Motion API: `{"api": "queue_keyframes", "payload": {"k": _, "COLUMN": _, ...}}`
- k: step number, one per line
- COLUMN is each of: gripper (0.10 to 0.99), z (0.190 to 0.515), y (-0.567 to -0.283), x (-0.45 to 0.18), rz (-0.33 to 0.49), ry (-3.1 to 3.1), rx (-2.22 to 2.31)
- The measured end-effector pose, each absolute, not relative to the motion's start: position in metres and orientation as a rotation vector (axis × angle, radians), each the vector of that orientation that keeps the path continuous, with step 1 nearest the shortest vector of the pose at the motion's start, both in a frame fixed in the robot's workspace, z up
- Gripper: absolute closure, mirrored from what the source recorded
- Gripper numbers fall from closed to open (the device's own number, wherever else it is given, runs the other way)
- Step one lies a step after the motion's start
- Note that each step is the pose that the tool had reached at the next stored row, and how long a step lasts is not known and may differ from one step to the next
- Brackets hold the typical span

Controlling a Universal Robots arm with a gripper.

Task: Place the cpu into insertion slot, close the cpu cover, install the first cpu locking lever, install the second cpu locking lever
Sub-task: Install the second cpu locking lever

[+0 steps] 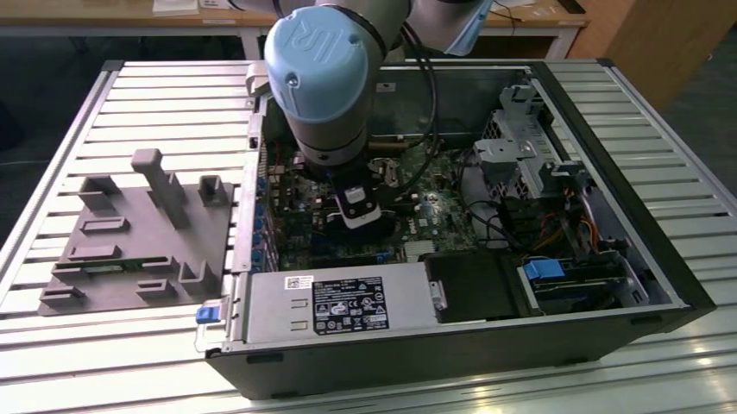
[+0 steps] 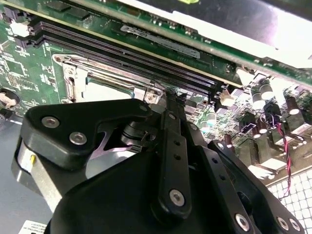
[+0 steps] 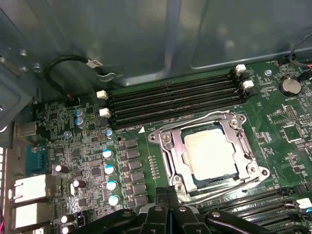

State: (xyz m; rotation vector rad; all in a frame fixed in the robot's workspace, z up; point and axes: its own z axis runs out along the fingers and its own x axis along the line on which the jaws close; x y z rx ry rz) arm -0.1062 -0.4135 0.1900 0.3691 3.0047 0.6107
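The cpu [image 3: 212, 148], a square silvery chip, lies in the insertion slot [image 3: 255, 169] on the green motherboard. The cpu cover [image 3: 168, 146], a silvery frame, lies flat down over the chip's edges. One thin wire lever [image 3: 229, 187] runs along the socket's side nearest my fingers. The other lever [image 3: 214, 115] runs along the side by the memory slots. My gripper [image 3: 168, 192] is shut, its black tips right at the socket's edge by a corner of the cover; I see nothing held. In the second wrist view the gripper [image 2: 171, 93] hides part of the cover [image 2: 78, 80]. In the exterior view the gripper [image 1: 357, 220] reaches down into the open computer case.
Long black memory slots [image 3: 170, 97] flank the socket. Capacitors [image 3: 109, 168] and a looped black cable [image 3: 63, 66] stand close by. The grey case wall [image 3: 170, 34] rises behind. A power supply [image 1: 334, 306], drive cage [image 1: 519, 159] and a grey fixture plate [image 1: 127, 241] on the slatted table surround the work.
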Motion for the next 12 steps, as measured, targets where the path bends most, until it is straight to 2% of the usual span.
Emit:
{"api": "queue_keyframes", "payload": {"k": 6, "gripper": 0.98, "z": 0.189, "y": -0.413, "x": -0.106, "rz": 0.614, "ry": 3.005, "rx": 0.369}}
{"api": "queue_keyframes", "payload": {"k": 12, "gripper": 0.98, "z": 0.21, "y": -0.413, "x": -0.106, "rz": 0.614, "ry": 3.004, "rx": 0.37}}
